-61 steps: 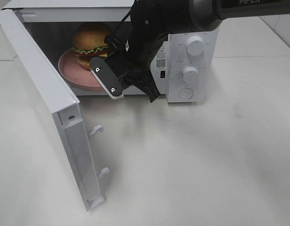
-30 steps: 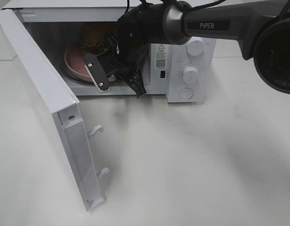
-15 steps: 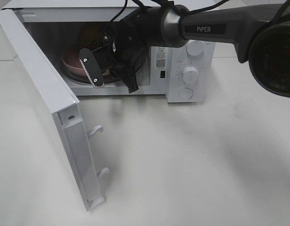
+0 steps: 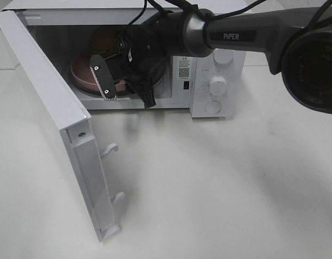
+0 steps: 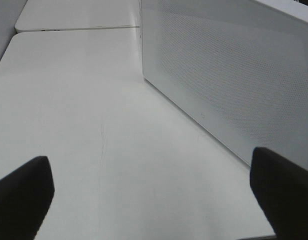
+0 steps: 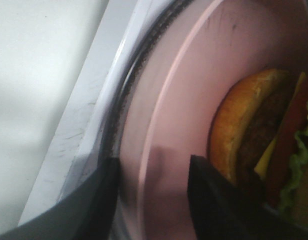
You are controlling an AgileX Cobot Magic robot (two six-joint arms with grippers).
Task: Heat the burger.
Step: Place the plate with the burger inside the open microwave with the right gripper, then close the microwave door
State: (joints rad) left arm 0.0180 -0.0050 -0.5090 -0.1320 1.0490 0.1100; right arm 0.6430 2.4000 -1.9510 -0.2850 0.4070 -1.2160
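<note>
Right wrist view shows the right fingers (image 6: 89,205) parted and released, straddling the rim of the pink plate (image 6: 194,75) without pinching it. The burger (image 6: 254,145) sits on that plate just beyond one fingertip, inside the open microwave (image 4: 233,81). Left fingers (image 5: 19,195) are spread wide above the tabletop (image 5: 94,125), gripping nothing.

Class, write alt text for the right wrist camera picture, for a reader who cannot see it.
A burger sits on a pink plate inside the microwave, seen close up. The right gripper has its two dark fingers apart, one on each side of the plate's rim.
</note>
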